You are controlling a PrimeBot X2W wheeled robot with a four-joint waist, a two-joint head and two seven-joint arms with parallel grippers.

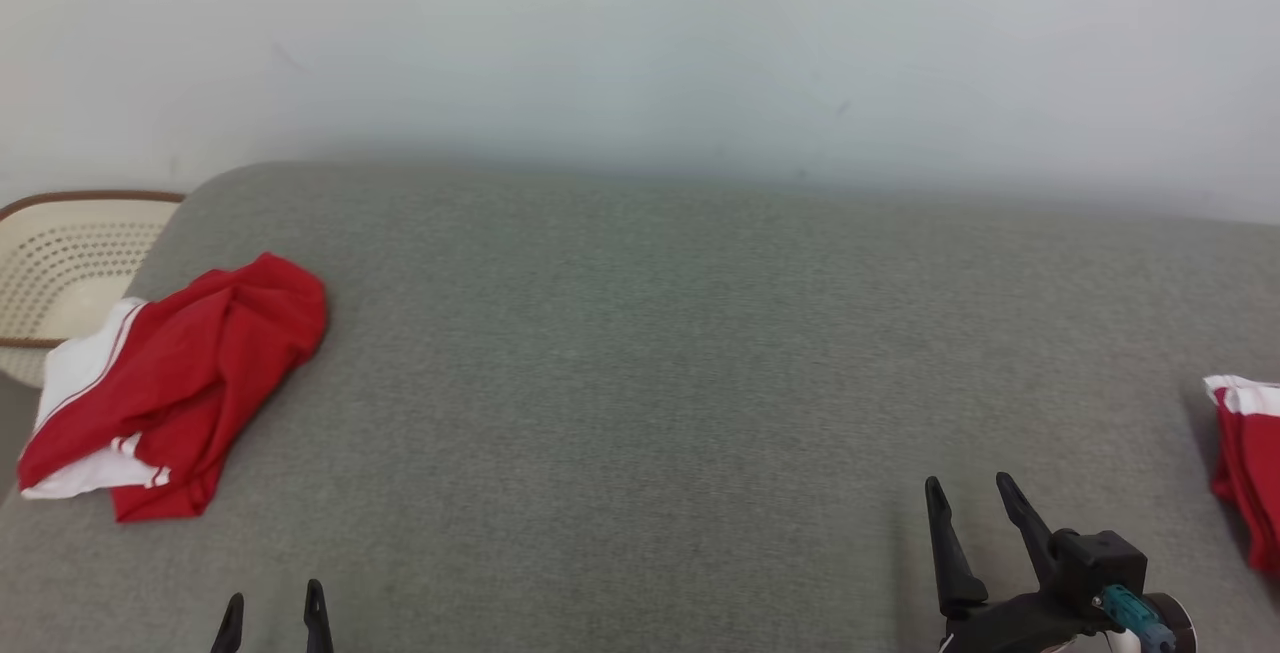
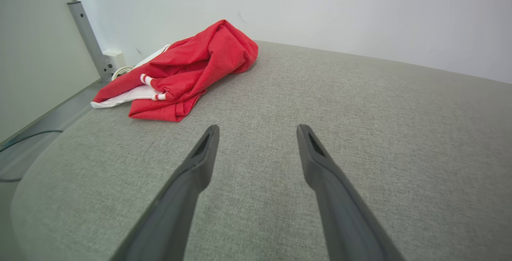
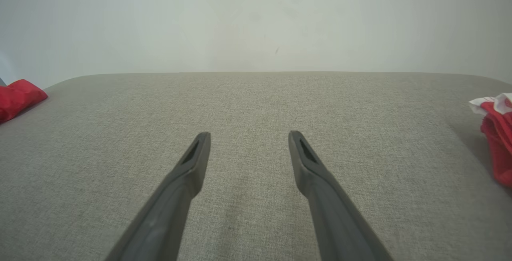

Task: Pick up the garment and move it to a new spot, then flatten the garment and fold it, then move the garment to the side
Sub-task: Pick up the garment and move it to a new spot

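Head view: the crumpled red garment (image 1: pixel 175 388) lies at the left edge of the grey cushion (image 1: pixel 640 383), well apart from the left claw (image 1: pixel 275 593) and right claw (image 1: pixel 968 481), both spread and empty. It looks like light, limp cloth; pinch a raised fold.

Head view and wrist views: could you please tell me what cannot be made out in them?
Right garment: cut off by the right edge in head and right wrist views.
Left garment: every view, its folds hide its shape.
Perforated basket: head view, cut by the left edge.
Left gripper: head view, bottom edge hides all but the fingers.
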